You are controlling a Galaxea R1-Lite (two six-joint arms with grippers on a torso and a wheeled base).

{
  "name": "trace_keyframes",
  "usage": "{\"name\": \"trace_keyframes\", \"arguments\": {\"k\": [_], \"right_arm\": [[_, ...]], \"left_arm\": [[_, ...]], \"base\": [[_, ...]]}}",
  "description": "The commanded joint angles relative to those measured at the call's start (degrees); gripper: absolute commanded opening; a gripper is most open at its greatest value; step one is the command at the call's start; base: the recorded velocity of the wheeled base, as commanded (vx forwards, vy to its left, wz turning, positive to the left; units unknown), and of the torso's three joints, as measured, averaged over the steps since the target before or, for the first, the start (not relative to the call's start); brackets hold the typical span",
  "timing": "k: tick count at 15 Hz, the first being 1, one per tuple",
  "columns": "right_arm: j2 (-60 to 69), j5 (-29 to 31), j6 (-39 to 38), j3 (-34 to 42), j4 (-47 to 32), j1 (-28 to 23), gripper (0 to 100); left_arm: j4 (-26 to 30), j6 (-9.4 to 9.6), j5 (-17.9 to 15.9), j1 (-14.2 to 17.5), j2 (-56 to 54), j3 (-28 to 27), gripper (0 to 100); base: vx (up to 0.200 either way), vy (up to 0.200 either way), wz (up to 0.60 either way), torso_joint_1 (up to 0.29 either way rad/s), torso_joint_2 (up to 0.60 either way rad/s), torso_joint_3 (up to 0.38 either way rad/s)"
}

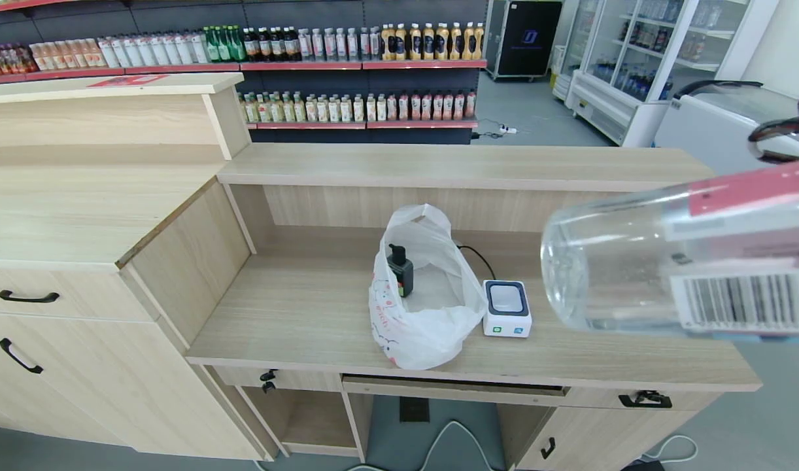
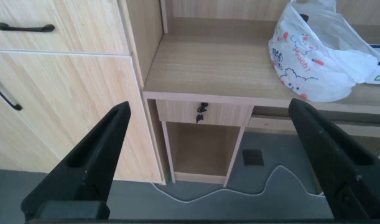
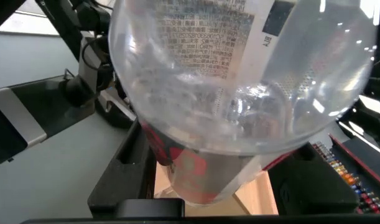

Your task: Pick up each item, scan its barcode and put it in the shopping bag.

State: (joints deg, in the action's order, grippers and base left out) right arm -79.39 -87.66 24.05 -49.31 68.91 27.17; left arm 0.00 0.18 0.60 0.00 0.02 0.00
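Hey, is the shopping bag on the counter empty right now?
No, a dark pump bottle stands upright inside the white shopping bag.

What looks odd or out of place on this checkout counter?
Nothing is spilled or broken. The one oddity: the clear plastic bottle lies sideways in the air, its barcode turned toward the head camera, not toward the small white scanner box on the wooden counter.

A clear bottle [image 3: 239,93], rounded base toward the lens, sits clamped in the right gripper [image 3: 214,190], dark fingers [image 3: 124,180] on either side. Printed text and a red label [image 3: 190,168] wrap its wall.
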Motion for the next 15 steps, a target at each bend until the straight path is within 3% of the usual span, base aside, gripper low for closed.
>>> {"name": "trace_keyframes", "arguments": {"k": [1,5,10,15], "right_arm": [[5.4,-1.5,0.0,4.1,0.0,0.1,0],[10.3,-1.4,1.0,10.1,-0.7,0.0,0],[4.5,-1.3,2.9,10.6,-3.2,-0.1,0],[3.1,-1.3,2.8,9.5,-8.5,-5.4,0]], "left_arm": [[0.0,-0.01,0.0,0.0,0.0,0.0,100],[-0.1,-0.01,0.0,0.0,0.0,0.0,100],[0.0,-0.01,0.0,0.0,0.0,0.0,100],[0.0,-0.01,0.0,0.0,0.0,0.0,100]], "base": [[0.000,0.000,0.00,0.000,0.00,0.000],[0.000,0.000,0.00,0.000,0.00,0.000],[0.000,0.000,0.00,0.000,0.00,0.000],[0.000,0.000,0.00,0.000,0.00,0.000]]}}
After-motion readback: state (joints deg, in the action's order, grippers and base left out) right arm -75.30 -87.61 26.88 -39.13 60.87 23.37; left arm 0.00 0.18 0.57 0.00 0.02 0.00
